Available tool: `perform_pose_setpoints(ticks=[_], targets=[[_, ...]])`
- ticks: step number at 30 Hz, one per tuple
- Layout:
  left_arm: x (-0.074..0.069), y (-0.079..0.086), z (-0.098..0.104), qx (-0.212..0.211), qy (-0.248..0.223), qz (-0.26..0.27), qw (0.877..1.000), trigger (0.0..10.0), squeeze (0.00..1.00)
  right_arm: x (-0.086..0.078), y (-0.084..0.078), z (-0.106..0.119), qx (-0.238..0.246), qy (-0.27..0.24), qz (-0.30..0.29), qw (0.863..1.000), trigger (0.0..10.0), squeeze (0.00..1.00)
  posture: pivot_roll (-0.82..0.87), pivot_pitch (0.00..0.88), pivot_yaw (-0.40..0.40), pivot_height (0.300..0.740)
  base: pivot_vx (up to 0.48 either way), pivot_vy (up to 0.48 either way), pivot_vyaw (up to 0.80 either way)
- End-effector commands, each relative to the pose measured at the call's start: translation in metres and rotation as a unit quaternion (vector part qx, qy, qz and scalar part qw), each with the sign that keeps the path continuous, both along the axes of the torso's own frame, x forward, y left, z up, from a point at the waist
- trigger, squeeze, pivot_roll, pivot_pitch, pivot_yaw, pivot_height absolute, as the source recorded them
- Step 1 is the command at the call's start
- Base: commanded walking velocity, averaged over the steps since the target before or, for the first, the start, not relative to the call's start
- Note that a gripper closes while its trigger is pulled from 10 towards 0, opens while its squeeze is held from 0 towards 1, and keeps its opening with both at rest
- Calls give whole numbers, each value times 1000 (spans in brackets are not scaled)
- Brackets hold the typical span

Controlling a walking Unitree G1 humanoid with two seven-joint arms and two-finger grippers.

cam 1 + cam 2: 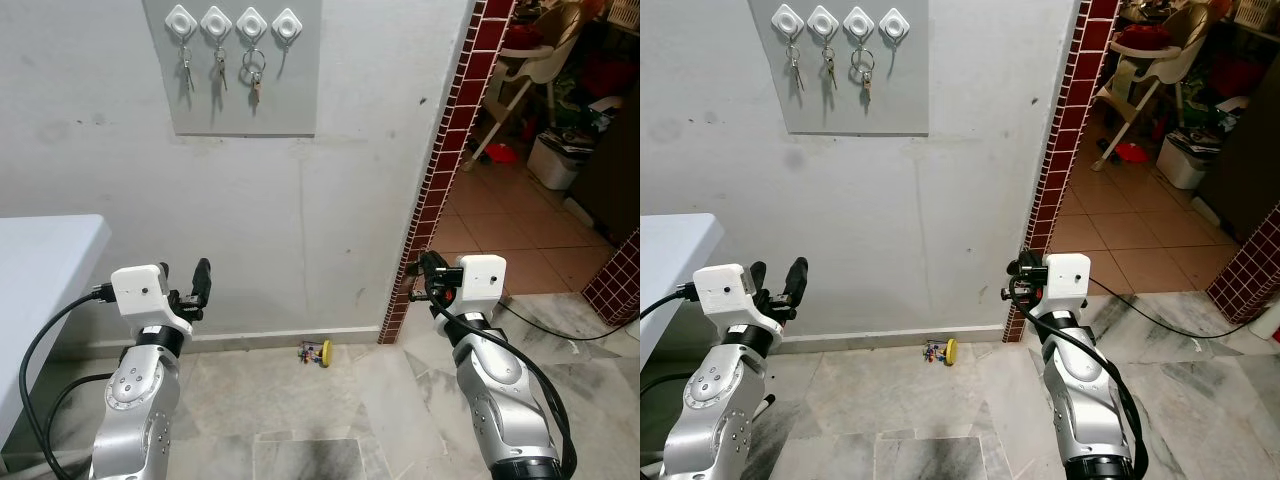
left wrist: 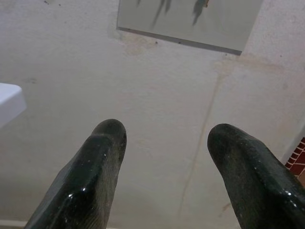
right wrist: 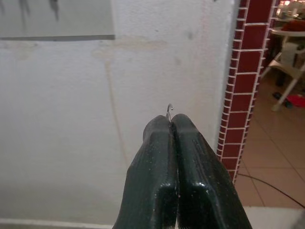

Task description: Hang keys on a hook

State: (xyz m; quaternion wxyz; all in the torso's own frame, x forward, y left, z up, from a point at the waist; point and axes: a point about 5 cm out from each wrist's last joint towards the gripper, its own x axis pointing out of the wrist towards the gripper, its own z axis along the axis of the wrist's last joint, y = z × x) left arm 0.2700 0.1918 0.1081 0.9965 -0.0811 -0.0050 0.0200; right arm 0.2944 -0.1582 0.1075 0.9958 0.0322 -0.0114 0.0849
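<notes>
Our left gripper [image 1: 203,277] waits low, fingers apart and holding nothing. High on the wall, three hooks carry keys; the empty fourth hook [image 1: 287,26] lies up and left of our right gripper [image 3: 170,121]. That gripper, raised forward, is pinched on a thin key ring [image 3: 169,109], the keys themselves hidden.

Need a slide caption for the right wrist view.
Right gripper shut on a key ring, facing the grey wall below the hook board.

Grey marble floor [image 1: 300,410] — small yellow-and-colourful toy [image 1: 317,353] by the wall
</notes>
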Motion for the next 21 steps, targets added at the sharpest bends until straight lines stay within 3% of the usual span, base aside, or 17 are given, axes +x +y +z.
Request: perform_pose_setpoints(ticks=[1,21], targets=[[-1,0,4,-2,-6,-2,1000,10000,0,-1,1,7,3,-17,15,1000,10000,0,-102,18,-25,740,356,0,0],[0,3,7,-7,-7,4,1000,10000,0,-2,6,8,13,-19,29,999,10000,0,-99,24,-29,740,422,0,0]])
